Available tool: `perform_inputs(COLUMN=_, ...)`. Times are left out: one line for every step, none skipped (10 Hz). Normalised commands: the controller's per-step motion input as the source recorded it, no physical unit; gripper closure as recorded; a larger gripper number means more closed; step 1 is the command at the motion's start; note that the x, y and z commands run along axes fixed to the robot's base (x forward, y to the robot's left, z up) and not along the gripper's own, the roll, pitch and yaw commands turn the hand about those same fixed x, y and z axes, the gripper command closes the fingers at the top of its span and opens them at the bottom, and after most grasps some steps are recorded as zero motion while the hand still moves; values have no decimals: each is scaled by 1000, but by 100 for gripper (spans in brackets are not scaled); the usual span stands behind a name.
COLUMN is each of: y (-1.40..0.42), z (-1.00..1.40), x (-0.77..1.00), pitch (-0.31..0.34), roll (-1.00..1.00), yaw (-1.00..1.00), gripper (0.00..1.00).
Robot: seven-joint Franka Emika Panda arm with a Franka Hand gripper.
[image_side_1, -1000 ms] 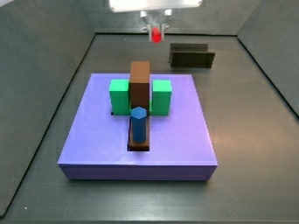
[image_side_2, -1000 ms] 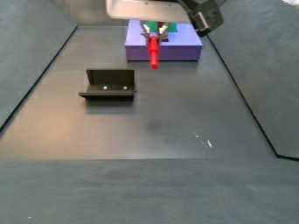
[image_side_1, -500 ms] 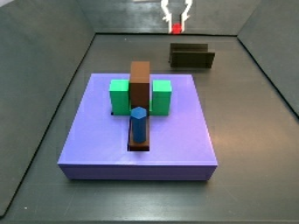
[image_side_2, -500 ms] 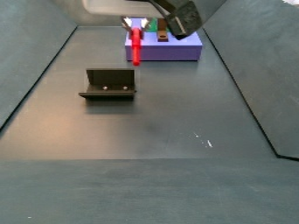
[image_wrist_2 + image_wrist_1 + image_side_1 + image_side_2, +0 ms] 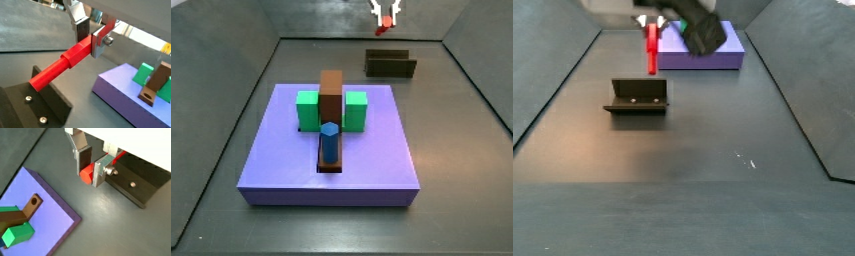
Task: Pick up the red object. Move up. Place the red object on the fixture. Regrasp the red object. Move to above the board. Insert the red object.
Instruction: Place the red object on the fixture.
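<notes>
My gripper (image 5: 91, 174) is shut on the red object (image 5: 86, 176), a slim red-orange peg gripped near one end. In a wrist view the red object (image 5: 59, 69) sticks far out from the fingers (image 5: 101, 42), toward the fixture (image 5: 35, 107). In a side view the red object (image 5: 651, 50) hangs at a slant under the gripper (image 5: 652, 22), high above the fixture (image 5: 637, 97). The gripper (image 5: 385, 12) sits at the frame's upper edge, above the fixture (image 5: 390, 64), with only a bit of the red object (image 5: 384, 20) showing. The board (image 5: 331, 160) lies apart from the fixture.
On the board stand two green blocks (image 5: 307, 110), a long brown bar (image 5: 331, 90) and a blue hexagonal peg (image 5: 330, 142) in the bar's slot. Dark walls (image 5: 238, 90) enclose the floor. The arm hides part of the board (image 5: 724, 60).
The gripper has carried the red object upward and sideways, from beside the board to above the fixture. It has stayed shut on it.
</notes>
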Motion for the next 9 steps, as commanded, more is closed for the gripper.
perform_inputs(y=140, z=-500, x=317, pitch=0, roll=-580, yaw=0, gripper=100)
perform_inputs(y=0, z=-571, x=317, pitch=11, roll=-203, yaw=0, gripper=100)
perform_inputs(y=0, z=-611, x=214, pitch=0, roll=0, yaw=0, gripper=100)
perform_inputs(y=0, z=-506, x=140, pitch=0, roll=131, yaw=-9, gripper=100)
perform_inputs(y=31, z=-474, x=74, pitch=0, roll=163, yaw=-40, gripper=100)
perform_inputs(y=57, z=-391, x=46, pitch=0, roll=23, yaw=-26, gripper=100)
perform_inputs(y=57, z=-357, x=29, pitch=0, roll=0, yaw=0, gripper=100)
perform_inputs(y=29, z=-174, x=26, pitch=0, roll=0, yaw=0, gripper=100)
perform_inputs(y=0, z=0, x=0, pitch=0, roll=3, yaw=0, gripper=100)
